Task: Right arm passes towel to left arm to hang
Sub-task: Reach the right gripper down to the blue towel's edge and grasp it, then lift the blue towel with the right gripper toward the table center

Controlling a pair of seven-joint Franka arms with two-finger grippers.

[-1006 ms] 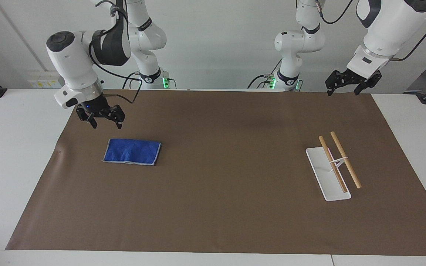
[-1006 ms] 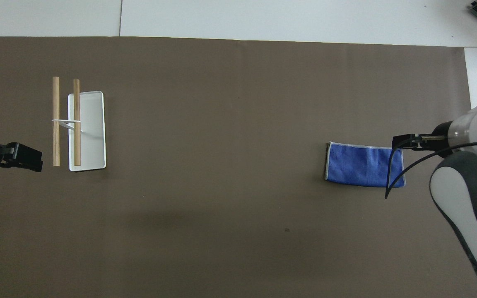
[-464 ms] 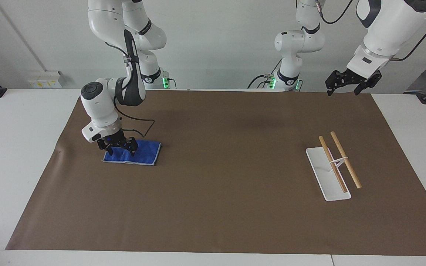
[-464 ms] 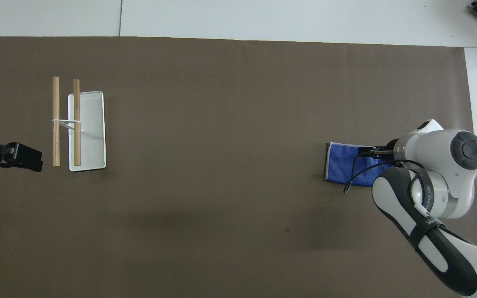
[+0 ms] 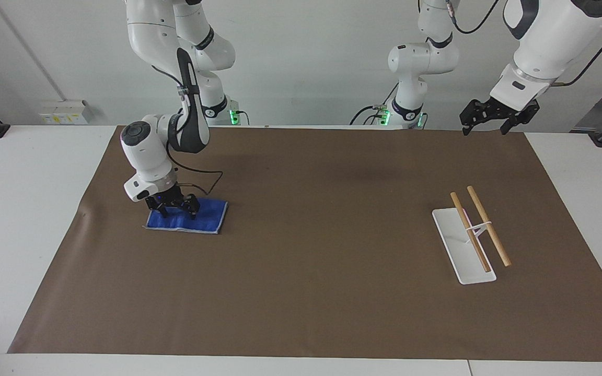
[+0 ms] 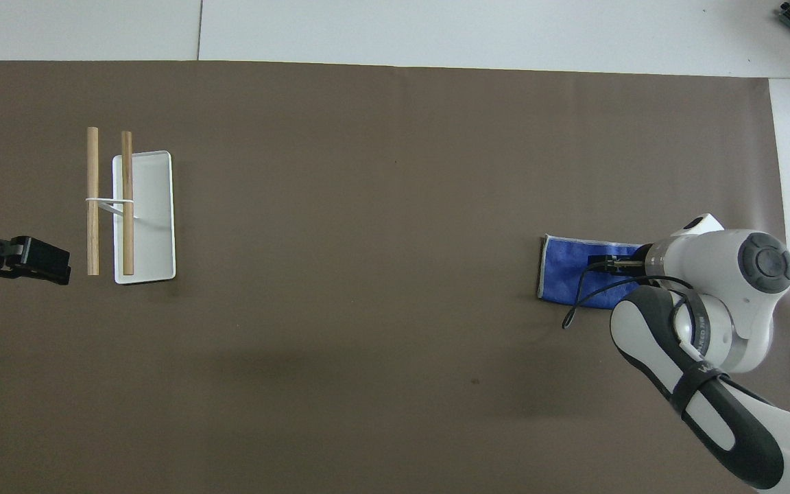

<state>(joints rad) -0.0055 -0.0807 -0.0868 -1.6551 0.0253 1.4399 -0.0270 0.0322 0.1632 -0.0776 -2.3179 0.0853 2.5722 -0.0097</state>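
Note:
The deep blue towel (image 5: 208, 217) lies flat on the brown mat at the right arm's end of the table; it also shows in the overhead view (image 6: 565, 269). My right gripper (image 5: 178, 211), with a blue light at its wrist, is down on the towel's end toward the right arm's side. Its fingers are spread and open on the cloth. In the overhead view the right arm's wrist covers most of that gripper (image 6: 606, 264). My left gripper (image 5: 490, 123) waits open and empty, raised over the left arm's end of the table (image 6: 28, 261).
A hanging rack with a white base (image 5: 458, 256) and two raised wooden bars (image 5: 488, 224) stands toward the left arm's end; it also shows in the overhead view (image 6: 151, 206). The brown mat (image 5: 306, 271) covers most of the table.
My right arm has come down from above the mat onto the towel, then shifted slightly along it. The towel and the left arm have not moved.

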